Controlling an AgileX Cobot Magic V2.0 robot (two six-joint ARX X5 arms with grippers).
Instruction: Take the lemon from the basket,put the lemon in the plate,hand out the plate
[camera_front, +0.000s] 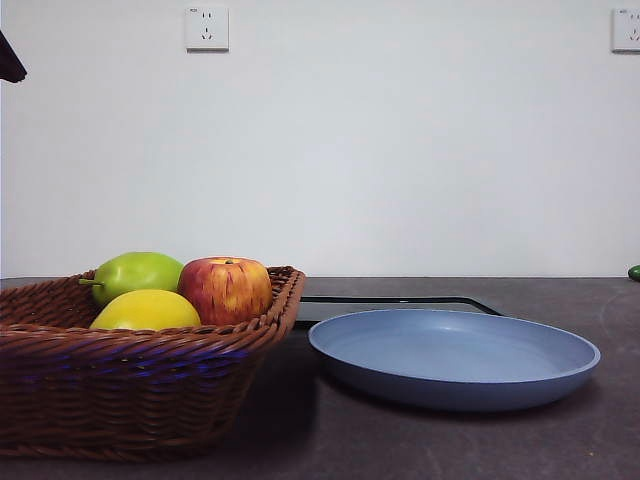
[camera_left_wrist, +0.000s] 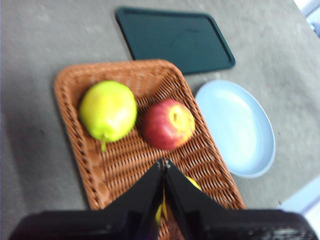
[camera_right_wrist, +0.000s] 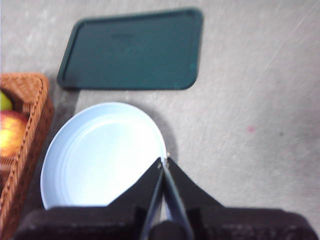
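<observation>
The yellow lemon (camera_front: 146, 310) lies at the front of the brown wicker basket (camera_front: 130, 385), beside a green pear-like fruit (camera_front: 138, 273) and a red-yellow apple (camera_front: 226, 289). The blue plate (camera_front: 455, 355) sits empty to the basket's right. In the left wrist view my left gripper (camera_left_wrist: 164, 162) is shut and empty, high above the basket (camera_left_wrist: 75, 85), with the lemon (camera_left_wrist: 192, 183) mostly hidden behind its jaws. In the right wrist view my right gripper (camera_right_wrist: 164, 162) is shut and empty above the rim of the plate (camera_right_wrist: 100, 155).
A flat dark tray (camera_front: 400, 301) lies behind the plate; it also shows in the left wrist view (camera_left_wrist: 175, 37) and the right wrist view (camera_right_wrist: 132, 50). A small green thing (camera_front: 634, 272) sits at the far right edge. A black arm tip (camera_front: 10, 60) shows at the top left.
</observation>
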